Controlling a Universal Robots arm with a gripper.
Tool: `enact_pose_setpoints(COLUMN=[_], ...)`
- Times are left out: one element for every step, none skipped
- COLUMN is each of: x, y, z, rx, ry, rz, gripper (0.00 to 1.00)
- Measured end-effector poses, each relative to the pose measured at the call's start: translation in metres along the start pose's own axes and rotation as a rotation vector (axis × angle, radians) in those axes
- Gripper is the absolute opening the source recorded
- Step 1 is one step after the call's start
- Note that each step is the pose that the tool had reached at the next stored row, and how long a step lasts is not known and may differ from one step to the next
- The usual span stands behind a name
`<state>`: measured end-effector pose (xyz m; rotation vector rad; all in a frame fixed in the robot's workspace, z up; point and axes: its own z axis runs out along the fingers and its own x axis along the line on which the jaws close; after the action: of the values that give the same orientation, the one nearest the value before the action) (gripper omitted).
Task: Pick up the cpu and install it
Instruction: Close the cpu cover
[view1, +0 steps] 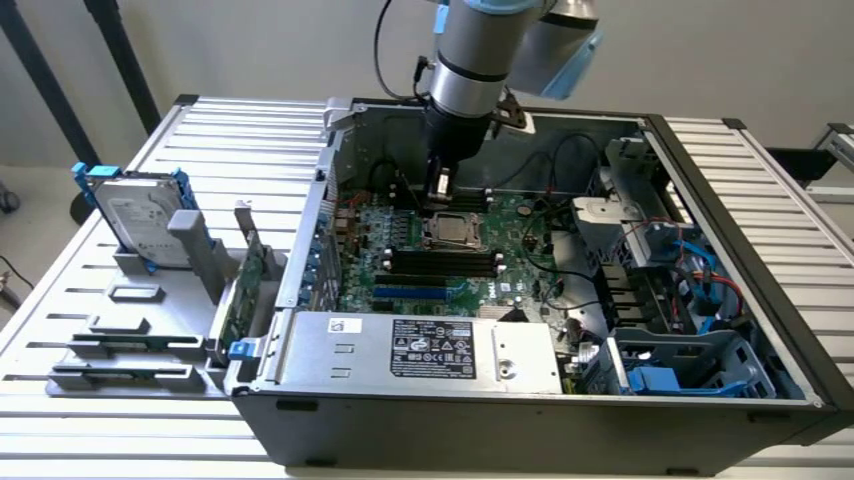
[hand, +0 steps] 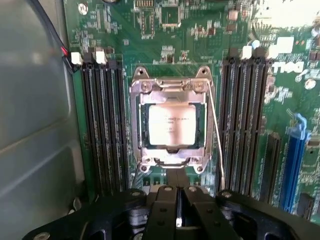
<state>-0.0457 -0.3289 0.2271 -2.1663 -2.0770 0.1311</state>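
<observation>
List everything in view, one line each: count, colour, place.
cpu: one, silver-grey, lying in the motherboard socket
socket frame: one, silver, around the cpu
motherboard: one, green, inside the case
memory slots: two banks, black, either side of the socket
computer case: one, dark grey, open, on the table
power supply: one, silver with black label, at the case's near edge
hard drive: one, silver with blue rails, upright in a grey stand at the exterior view's left
table: one, slatted metal, under everything
arm: one, silver-grey, reaching down into the case
fingers: two, black, shut together, above the board next to the socket
</observation>
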Motion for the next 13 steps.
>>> enact_pose_setpoints(x=[0.0, 0.0, 0.0, 0.0, 0.0, 0.0, 0.0, 0.0, -0.001, -0.001, -0.001, -0.001, -0.001], y=[0.0003, 0.0006, 0.0008, 0.0011, 0.0014, 0.0017, 0.002, 0.0023, 0.0025, 0.0028, 0.003, 0.0031, 0.0032], z=[0.0018, 0.0036, 0.0053, 0.0071, 0.0089, 0.0107, 0.0124, 0.0141, 0.0158, 0.0174, 0.0188, 0.0196, 0.02], rx=[0.0, 0.0, 0.0001, 0.0002, 0.0003, 0.0003, 0.0004, 0.0003, 0.0004, 0.0006, 0.0006, 0.0006, 0.0008], ry=[0.0007, 0.0019, 0.0034, 0.005, 0.006, 0.0072, 0.0085, 0.01, 0.0115, 0.0129, 0.0145, 0.0162, 0.0174], rz=[0.0, 0.0, 0.0, 0.0, 0.0, 0.0, 0.0, 0.0, 0.0, -0.001, -0.001, -0.001, -0.001], gripper=[0.11, 0.11, 0.11, 0.11, 0.11, 0.11, 0.11, 0.11, 0.11, 0.11, 0.11, 0.11, 0.11])
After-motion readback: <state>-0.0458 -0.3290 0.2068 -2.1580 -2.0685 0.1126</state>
